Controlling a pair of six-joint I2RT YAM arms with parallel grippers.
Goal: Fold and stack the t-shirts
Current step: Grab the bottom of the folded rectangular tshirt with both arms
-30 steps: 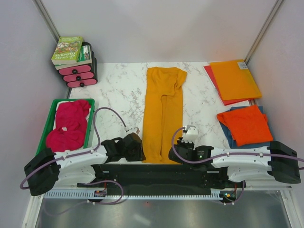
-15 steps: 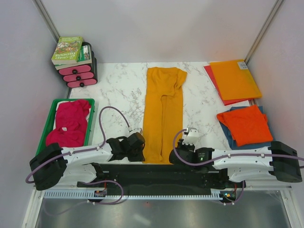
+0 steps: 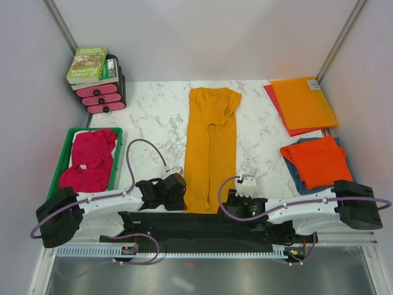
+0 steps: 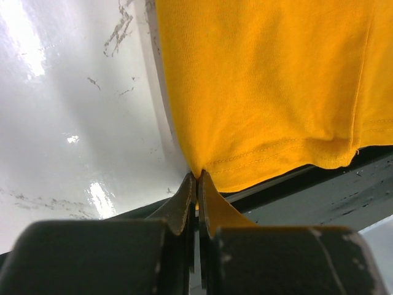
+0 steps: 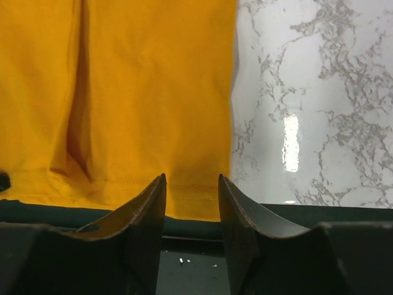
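Note:
A golden-orange t-shirt (image 3: 212,147) lies folded into a long strip down the middle of the marble table, its hem at the near edge. My left gripper (image 3: 183,195) is shut on the hem's left corner (image 4: 206,169), the fingertips (image 4: 184,196) pinched together on the cloth. My right gripper (image 5: 191,178) stands open at the hem's right corner (image 5: 202,190), low by the table edge (image 3: 227,208). A folded red-orange t-shirt (image 3: 316,161) rests on a blue one (image 3: 296,176) at the right. Magenta-pink t-shirts (image 3: 91,161) lie crumpled in the green bin (image 3: 66,142).
Stiff orange and red sheets (image 3: 304,101) lie at the back right. A book stack (image 3: 91,64) sits on a pink drawer unit (image 3: 101,97) at the back left. The arms' dark base rail (image 3: 202,224) runs under the shirt's hem.
My left gripper has shut on the shirt's left hem corner. My right gripper has opened wider and dropped closer to the near edge at the right corner.

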